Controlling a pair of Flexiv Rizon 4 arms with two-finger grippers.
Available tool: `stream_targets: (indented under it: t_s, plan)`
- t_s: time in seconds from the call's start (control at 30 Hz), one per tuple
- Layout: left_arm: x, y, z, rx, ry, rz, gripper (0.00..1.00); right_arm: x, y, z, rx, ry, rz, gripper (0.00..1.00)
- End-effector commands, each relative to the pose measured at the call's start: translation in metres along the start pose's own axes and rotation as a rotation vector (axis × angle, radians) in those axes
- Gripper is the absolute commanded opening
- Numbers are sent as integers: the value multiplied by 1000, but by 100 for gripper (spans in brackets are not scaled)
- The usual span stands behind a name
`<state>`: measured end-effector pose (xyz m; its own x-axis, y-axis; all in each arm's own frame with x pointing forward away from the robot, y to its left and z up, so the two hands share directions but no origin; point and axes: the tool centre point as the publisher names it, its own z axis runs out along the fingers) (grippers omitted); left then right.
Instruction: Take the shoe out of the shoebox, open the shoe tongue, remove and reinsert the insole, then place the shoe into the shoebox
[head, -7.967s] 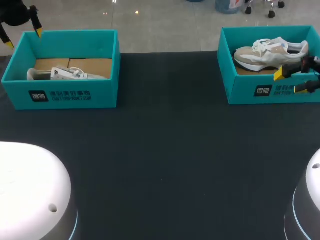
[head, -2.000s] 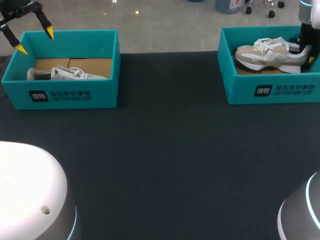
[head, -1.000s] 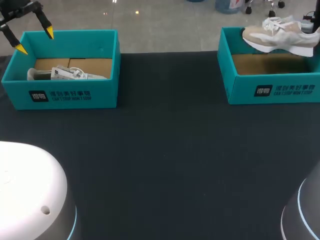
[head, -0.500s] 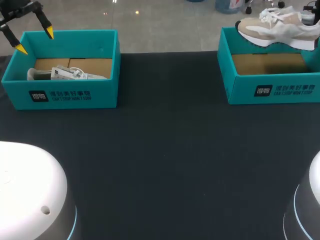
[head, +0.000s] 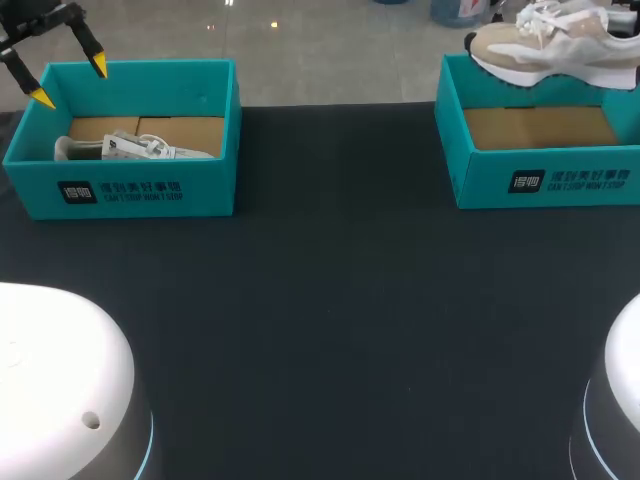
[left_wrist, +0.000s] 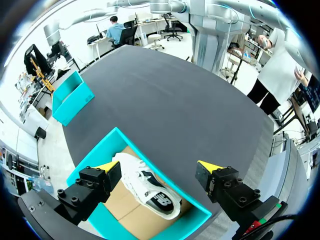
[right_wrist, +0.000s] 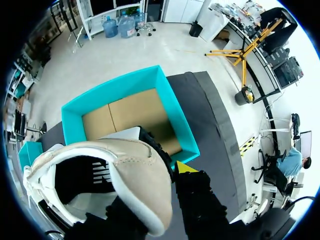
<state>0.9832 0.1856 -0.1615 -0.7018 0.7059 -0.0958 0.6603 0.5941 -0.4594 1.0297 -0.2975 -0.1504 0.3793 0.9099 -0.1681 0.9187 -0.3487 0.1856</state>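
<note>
Gripping beige-and-white sneaker (head: 550, 52) w/ right gripper (right_wrist: 150, 171) at heel end, fingers closed on the collar. Showing just one yellow tip in right wrist view, pressed to outside of heel; other finger hidden by shoe. Holding it up in air, clear above right teal shoebox (head: 540, 185), sole down, toe toward left side, laces loose on top. Showing only brown cardboard floor inside that box. From right wrist: looking down into shoe opening, w/ same box directly beneath, at far edge of black table (head: 330, 320).

Over on left: hanging left gripper (head: 69, 82) wide open, holding nothing, above far-left corner of left teal shoebox (head: 130, 190). From left wrist: spreading both yellow tips well apart, w/ second sneaker (left_wrist: 147, 187) below and between them, touching neither. White w/ dark patches, lying on its side on cardboard floor of that box. In head view: lying along near wall, partly hidden by it. Also from left wrist: right box far off across table, at opp. end.
</note>
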Motion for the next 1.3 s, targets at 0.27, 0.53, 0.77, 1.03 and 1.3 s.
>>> stream_targets:
  t_s: [0.27,0.53,0.77,1.03,1.3]
  plan:
    - [0,0,-1,0,2,1,100,3,-54,-20,-142,-7,-9,0]
    - [0,0,-1,0,2,1,100,15,-110,-27,-131,-10,-4,0]
    - [0,0,-1,0,2,1,100,31,-152,-39,-164,-9,51,0]
    - [0,0,-1,0,2,1,100,52,-211,-52,-146,-2,42,0]
    - [0,0,-1,0,2,1,100,77,-267,-59,-131,-3,-4,0]
